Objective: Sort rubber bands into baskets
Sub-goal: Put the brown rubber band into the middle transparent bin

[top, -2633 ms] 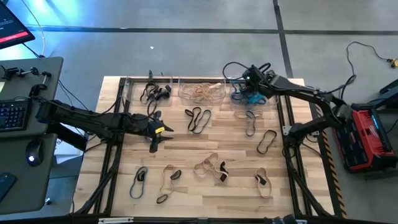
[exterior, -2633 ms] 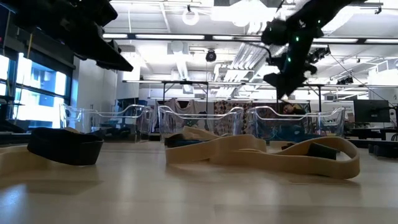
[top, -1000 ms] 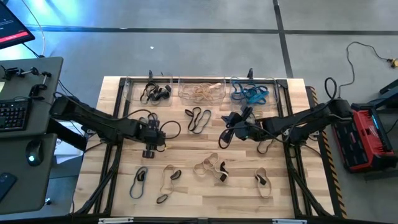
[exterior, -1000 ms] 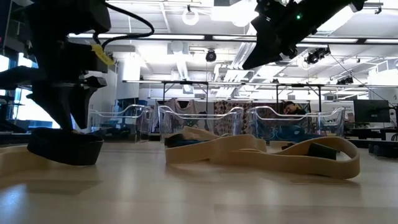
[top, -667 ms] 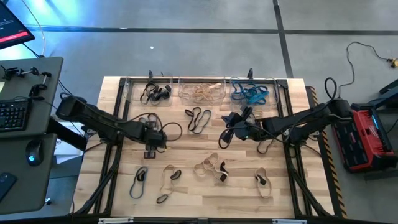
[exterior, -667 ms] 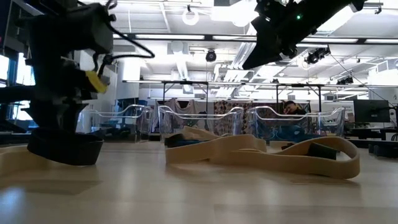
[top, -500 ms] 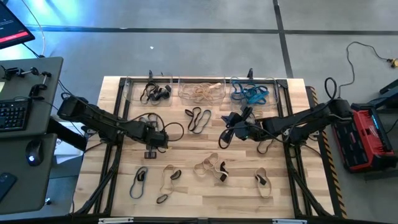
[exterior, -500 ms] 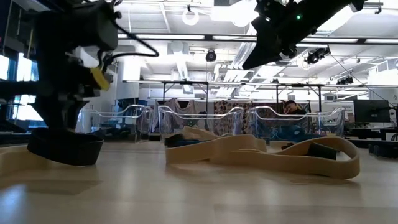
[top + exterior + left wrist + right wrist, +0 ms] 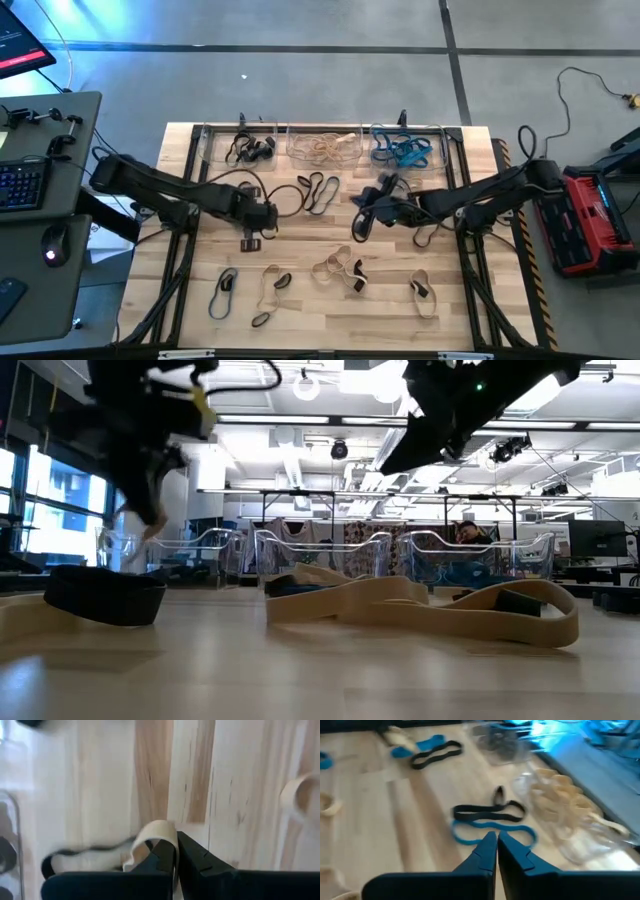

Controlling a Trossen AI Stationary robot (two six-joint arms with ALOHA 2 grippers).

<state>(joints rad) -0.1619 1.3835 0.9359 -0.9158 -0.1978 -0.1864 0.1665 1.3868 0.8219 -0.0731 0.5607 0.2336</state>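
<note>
My left gripper [image 9: 249, 239] hangs over the table's left middle, pointing down, shut on a tan rubber band [image 9: 156, 831]. My right gripper [image 9: 358, 228] hovers over the table's middle, shut with nothing in it. It points toward a black band [image 9: 490, 812] and a blue band [image 9: 492, 831] lying flat on the wood. Three clear baskets stand along the far edge. The left basket [image 9: 238, 148] holds black bands, the middle basket [image 9: 325, 147] tan ones and the right basket [image 9: 405, 150] blue ones. My left gripper pinches a strip of the tan band [image 9: 173, 839] between its two fingertips [image 9: 192, 852], coming from above and pointing down. The rest of the loop arches out past the fingertips and curls back to one side. In the low view the gripper is well above the table.
Loose bands lie over the near half of the table: tan ones [image 9: 338, 268] [image 9: 272, 288] [image 9: 420, 295] and dark ones [image 9: 222, 290] [image 9: 430, 228] [image 9: 403, 200]. A side desk with a keyboard [image 9: 20, 185] stands at the left, and a red device [image 9: 590, 225] at the right.
My left gripper has risen from the table top and gone a little toward the right edge. My right gripper has moved from the right basket to over the table's middle.
</note>
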